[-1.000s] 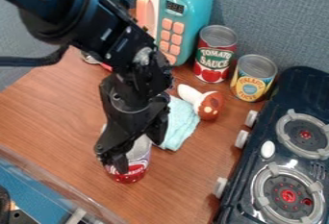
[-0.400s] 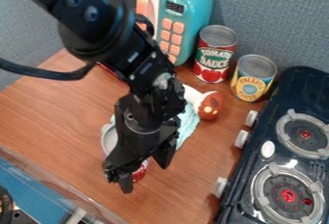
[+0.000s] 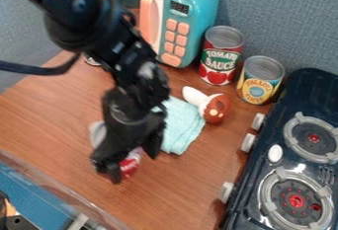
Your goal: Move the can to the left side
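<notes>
Left of centre in the camera view, the black gripper (image 3: 132, 167) hangs low over the wooden table, its two fingers on either side of a can with a red lower label (image 3: 129, 161). The can looks upright, its pale round end showing to the left of the gripper and its red part between the fingers. Much of its middle is hidden behind the gripper, which appears shut on it. Whether the can touches the table cannot be told.
A light blue cloth (image 3: 180, 128) and a mushroom toy (image 3: 215, 107) lie just right of the gripper. Behind stand a teal toy microwave (image 3: 200, 7), a tomato sauce can (image 3: 221, 56) and a yellow-labelled can (image 3: 259, 81). A dark toy stove (image 3: 280, 167) occupies the right side.
Gripper and can first shifted slightly right; since then both have moved together up and left in the view, uncovering more of the cloth.
</notes>
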Tool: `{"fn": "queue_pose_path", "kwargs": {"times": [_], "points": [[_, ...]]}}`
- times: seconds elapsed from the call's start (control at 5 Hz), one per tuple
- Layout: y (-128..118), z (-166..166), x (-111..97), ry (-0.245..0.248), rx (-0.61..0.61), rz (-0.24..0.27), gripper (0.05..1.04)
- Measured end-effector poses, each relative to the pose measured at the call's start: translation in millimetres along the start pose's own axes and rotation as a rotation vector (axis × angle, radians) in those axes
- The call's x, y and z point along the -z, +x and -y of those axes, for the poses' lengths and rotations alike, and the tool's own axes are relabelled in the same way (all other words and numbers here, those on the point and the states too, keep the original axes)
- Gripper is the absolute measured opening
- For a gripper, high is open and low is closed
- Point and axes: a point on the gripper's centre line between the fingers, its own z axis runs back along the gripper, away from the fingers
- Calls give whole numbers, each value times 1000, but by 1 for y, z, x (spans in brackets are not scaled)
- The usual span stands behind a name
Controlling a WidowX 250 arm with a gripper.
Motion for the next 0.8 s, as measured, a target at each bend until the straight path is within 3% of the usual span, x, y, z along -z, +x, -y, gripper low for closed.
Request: {"fn": "queue_pose_path", "kwargs": {"times": [0.2, 0.8], "points": [[17, 6, -3, -10, -23, 14, 999], [57, -2, 16, 55, -96, 73, 999]]}}
